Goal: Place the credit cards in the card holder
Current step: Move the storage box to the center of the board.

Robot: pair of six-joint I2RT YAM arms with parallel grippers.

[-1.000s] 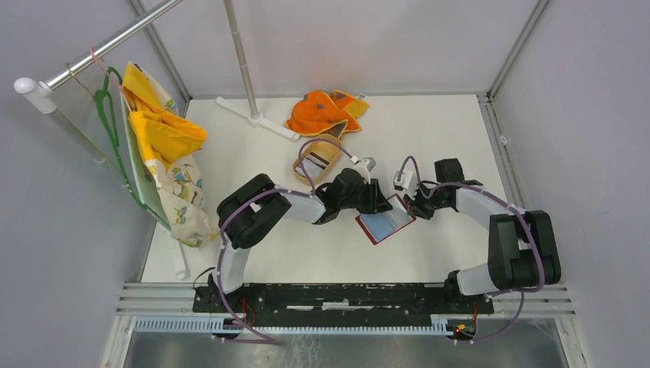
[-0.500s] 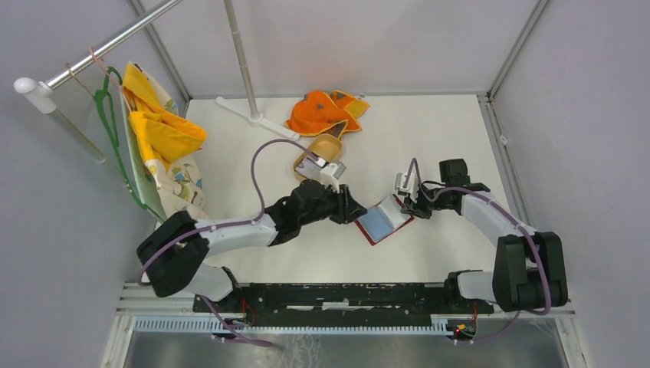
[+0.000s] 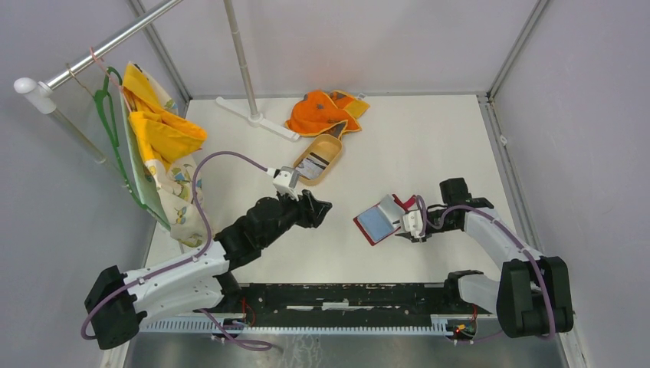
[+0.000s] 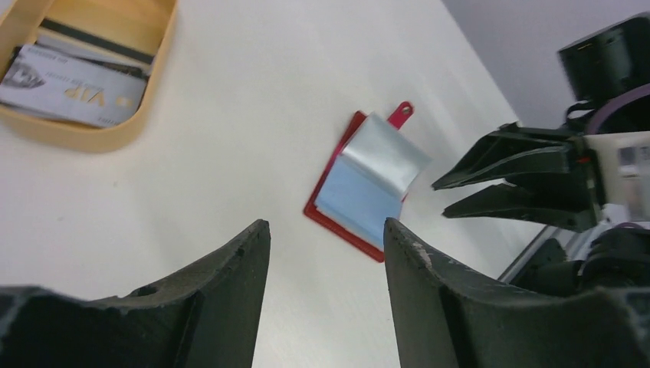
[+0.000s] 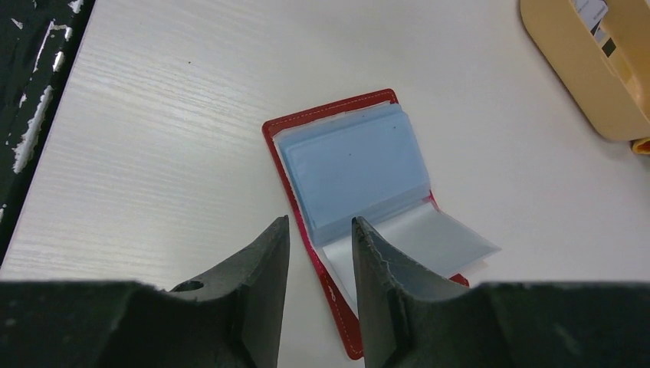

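Black left gripper jaws spread, empty. Cards beyond jaws, up-left, stacked in tan tray, none picked yet. Red holder flat on table, open, blue inside up, one leaf curling; ahead of both jaw pairs, ready for loading. Right gripper jaws parted, empty, just beside holder, likely placed to steady it.
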